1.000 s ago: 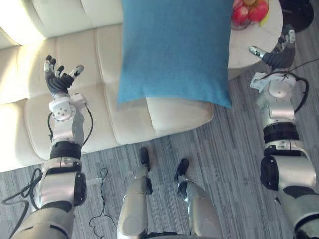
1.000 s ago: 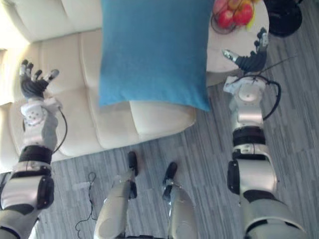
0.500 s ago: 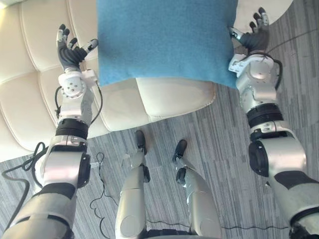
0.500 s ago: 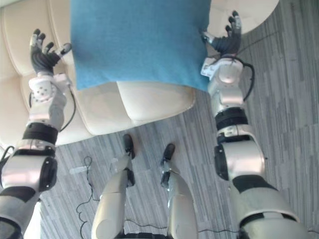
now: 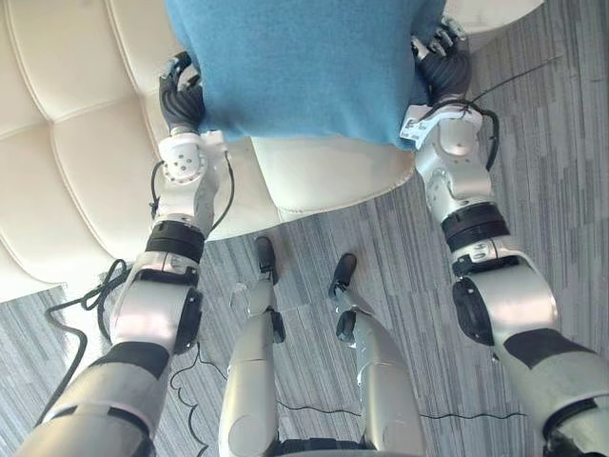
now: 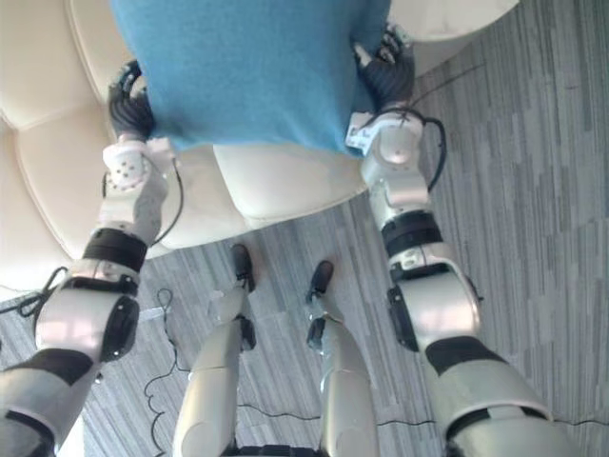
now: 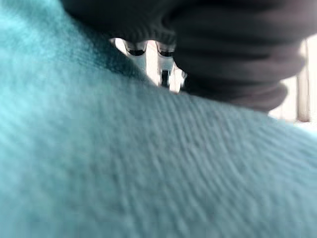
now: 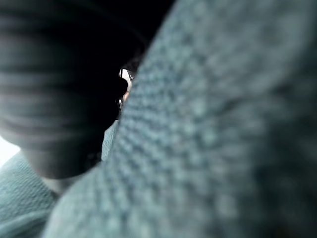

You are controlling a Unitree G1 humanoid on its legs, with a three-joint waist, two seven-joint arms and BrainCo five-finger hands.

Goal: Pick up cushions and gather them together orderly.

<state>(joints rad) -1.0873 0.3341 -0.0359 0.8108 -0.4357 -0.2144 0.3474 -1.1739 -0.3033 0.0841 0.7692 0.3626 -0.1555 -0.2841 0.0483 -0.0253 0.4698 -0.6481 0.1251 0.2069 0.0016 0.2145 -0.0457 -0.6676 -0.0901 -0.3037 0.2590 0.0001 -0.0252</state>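
A large blue cushion [image 5: 304, 67] stands over the cream sofa's seat, square to me; its top is cut off by the view. My left hand [image 5: 179, 95] presses against its left edge with fingers curled onto the fabric. On the opposite edge my right hand [image 5: 442, 67] has its thumb on the front face and its fingers curled beside the edge. Both wrist views show blue fabric [image 7: 148, 163] [image 8: 223, 124] right up against the palms.
The cream tufted sofa [image 5: 67, 152] spreads to the left, with its seat's front corner [image 5: 328, 181] just below the cushion. Grey striped floor [image 5: 561, 171] lies to the right. A white round table's edge [image 5: 500, 8] shows at the top right.
Both hands, spread open and apart from the cushion a second ago, have closed in onto its left and right edges and curled. The view has shifted toward my feet.
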